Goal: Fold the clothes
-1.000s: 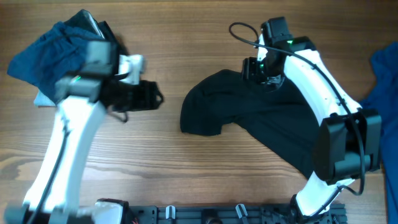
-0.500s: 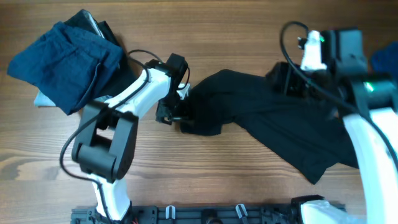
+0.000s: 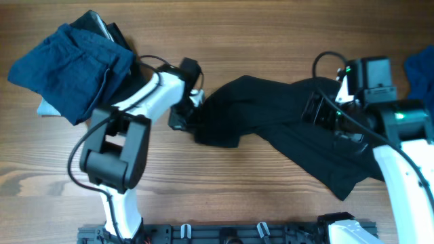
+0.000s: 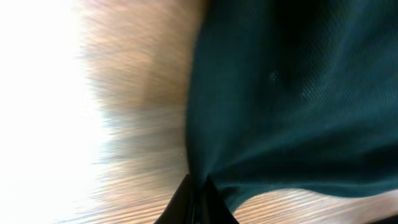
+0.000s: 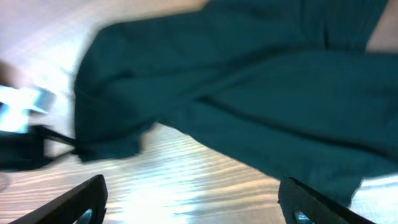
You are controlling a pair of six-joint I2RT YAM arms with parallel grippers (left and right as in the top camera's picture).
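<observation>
A large black garment [image 3: 285,129] of the clothes lies crumpled across the middle of the wooden table. It fills the upper right of the left wrist view [image 4: 292,93] and the top of the right wrist view [image 5: 261,87]. My left gripper [image 3: 192,120] is at the garment's left edge, shut on a pinch of the black fabric [image 4: 196,198]. My right gripper [image 3: 313,108] hovers over the garment's right half. It is open wide [image 5: 196,202], with only bare table and cloth below it.
A heap of dark blue and black clothes [image 3: 68,68] sits at the back left, close behind my left arm. More blue fabric [image 3: 420,68] lies at the right edge. Bare wooden table [image 3: 224,196] stretches along the front. A rail [image 3: 224,234] runs along the near edge.
My left arm swung in to the black garment's left edge and shut on it. My right gripper widened and moved right and toward the front over the garment. The garment stayed nearly where it was.
</observation>
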